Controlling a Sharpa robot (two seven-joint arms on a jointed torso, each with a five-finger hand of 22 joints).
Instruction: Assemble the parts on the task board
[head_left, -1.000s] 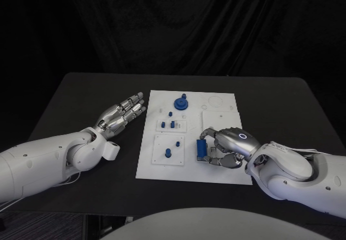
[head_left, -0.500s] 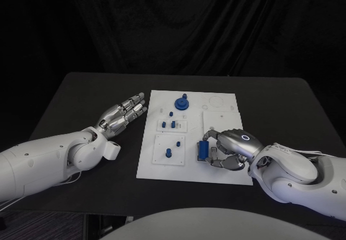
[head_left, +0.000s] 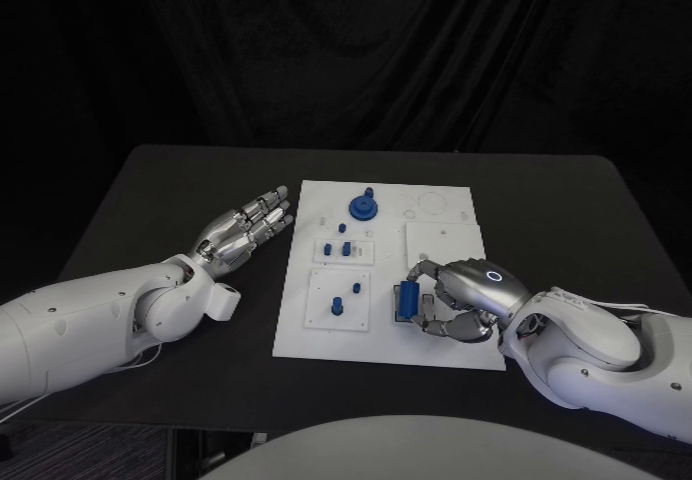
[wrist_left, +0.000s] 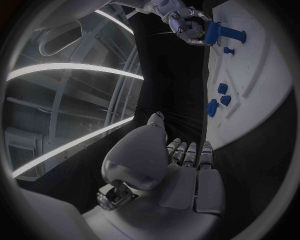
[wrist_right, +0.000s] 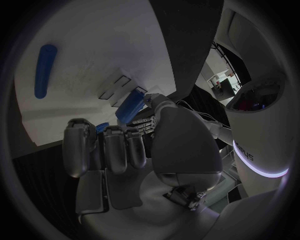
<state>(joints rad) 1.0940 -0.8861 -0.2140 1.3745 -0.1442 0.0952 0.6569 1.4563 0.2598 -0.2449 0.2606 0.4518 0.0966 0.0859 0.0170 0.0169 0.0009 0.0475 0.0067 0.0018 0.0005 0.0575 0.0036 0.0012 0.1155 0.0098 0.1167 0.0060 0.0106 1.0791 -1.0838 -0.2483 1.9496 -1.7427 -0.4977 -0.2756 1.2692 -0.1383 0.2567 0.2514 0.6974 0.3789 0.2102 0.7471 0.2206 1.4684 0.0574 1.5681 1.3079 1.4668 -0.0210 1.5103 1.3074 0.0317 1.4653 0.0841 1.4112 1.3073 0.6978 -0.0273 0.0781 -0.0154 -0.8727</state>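
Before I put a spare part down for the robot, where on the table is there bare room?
Bare black table lies beyond the task board's far edge and to its right, past the far right corner. Left of the board the left hand hovers open above the table. The board's near right is crowded: the right hand grips a blue part there.

One white task board, two robot hands, left and right, and roughly seven blue parts, including a round knob and a blue block.

right robot hand slightly rightward
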